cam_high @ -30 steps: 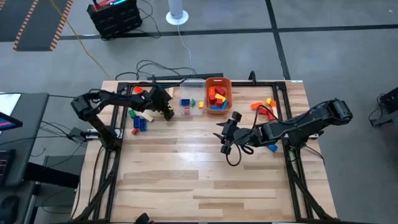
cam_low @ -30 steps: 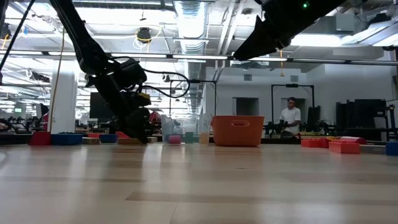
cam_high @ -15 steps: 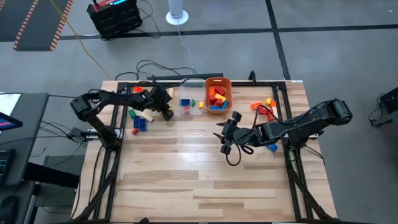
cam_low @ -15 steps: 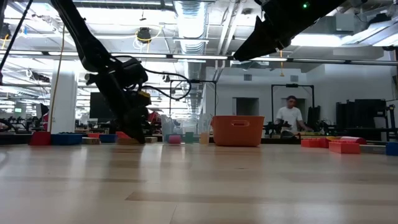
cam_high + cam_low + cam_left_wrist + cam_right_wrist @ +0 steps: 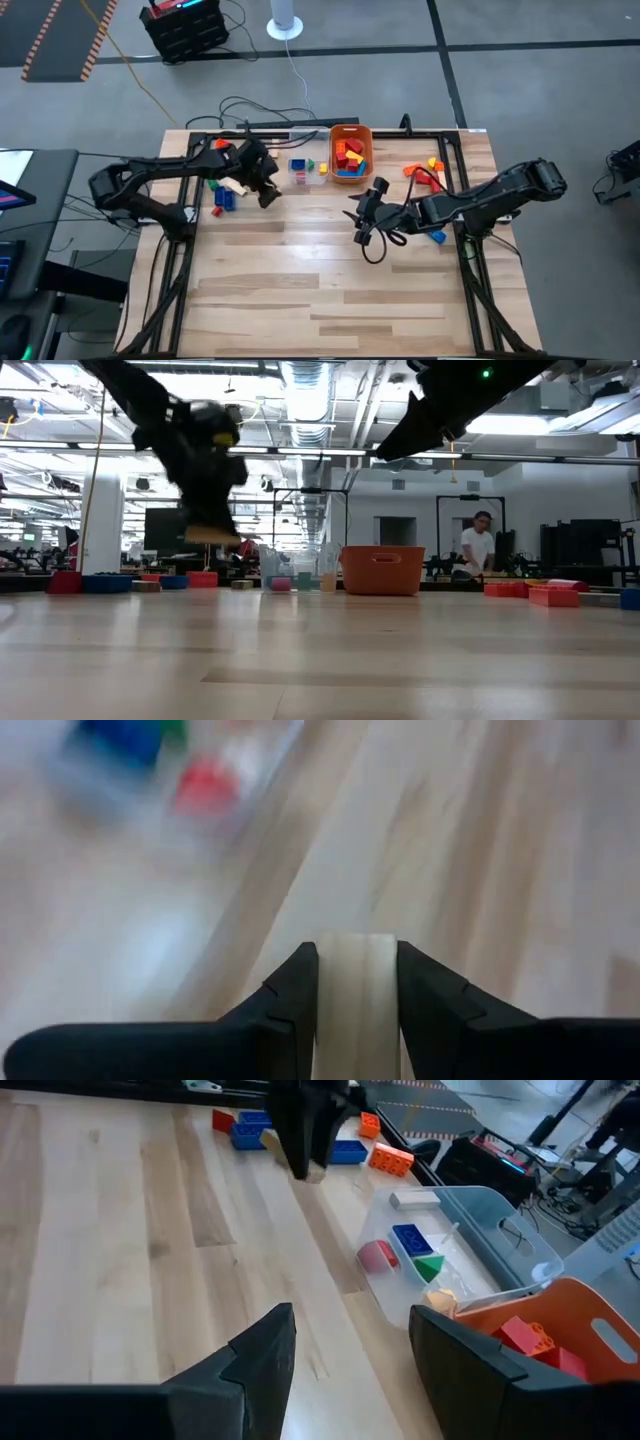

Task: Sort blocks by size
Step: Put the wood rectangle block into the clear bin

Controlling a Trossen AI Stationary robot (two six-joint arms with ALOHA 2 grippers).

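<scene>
My left gripper [image 5: 266, 194] is shut on a plain wood block [image 5: 357, 1000] and hangs well above the table's far left part; the low view [image 5: 212, 536] shows the block under its fingertips. More blocks, green, blue, red and wood [image 5: 222, 196], lie on the table beside it. Orange, yellow, red and blue blocks [image 5: 425, 172] lie at the far right. My right gripper [image 5: 362, 222] is open and empty, above the table's middle; it also shows in its own wrist view [image 5: 350, 1350]. My left gripper pinches the wood block between its two fingers, on two opposite sides [image 5: 322, 985]. The fingers come from above, pointing down. The block hangs about level under the fingertips [image 5: 214, 537], lifted clear of the table.
A clear tub [image 5: 308, 170] with a few small blocks and an orange tub [image 5: 350, 155] with red, blue and yellow blocks stand at the far middle. Black frame rails run along the table's edges. A person [image 5: 480, 545] stands in the room behind.
My left gripper has risen from the table by the left block pile, carrying the wood block, which now hangs clear of the table. It has also shifted a little toward the near edge. My right gripper has kept still.
</scene>
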